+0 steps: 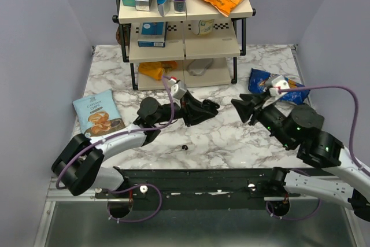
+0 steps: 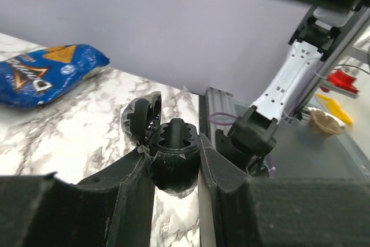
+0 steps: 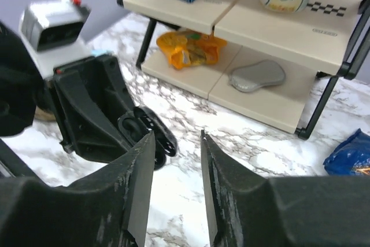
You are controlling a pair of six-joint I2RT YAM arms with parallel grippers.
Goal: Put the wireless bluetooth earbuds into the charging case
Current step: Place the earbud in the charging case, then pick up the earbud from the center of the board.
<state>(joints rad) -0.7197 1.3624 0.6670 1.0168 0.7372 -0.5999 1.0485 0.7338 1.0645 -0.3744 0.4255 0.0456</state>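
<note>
Clearly, the left gripper (image 1: 208,109) was clamped hard on the charging case (image 2: 173,169). The case sat pinched between its two fingers at mid-table, just near of the shelf rack (image 1: 130,56). The case hung clear of the marble table. Its lid (image 2: 141,118) stood hinged open, leaning left in the left wrist view. A dark rounded shape rose from the well, and we took it for a seated earbud (image 2: 175,131), though we could not be sure.

A tiny black speck lay on the marble near of the left gripper, well apart from the case. We read it as a loose earbud (image 1: 185,147), though it was too small to make out.

The right gripper (image 3: 176,137) pointed left at the case from just to its right, without touching it. Its fingers stood partly apart and had hold of nothing, so marble and part of the case showed through the gap.

A blue chip bag (image 1: 277,85) lay at the far right and a pale snack bag (image 1: 97,114) at the left. On the rack's lowest shelf we saw an orange packet (image 3: 191,50) beside a grey oval thing (image 3: 257,76).
</note>
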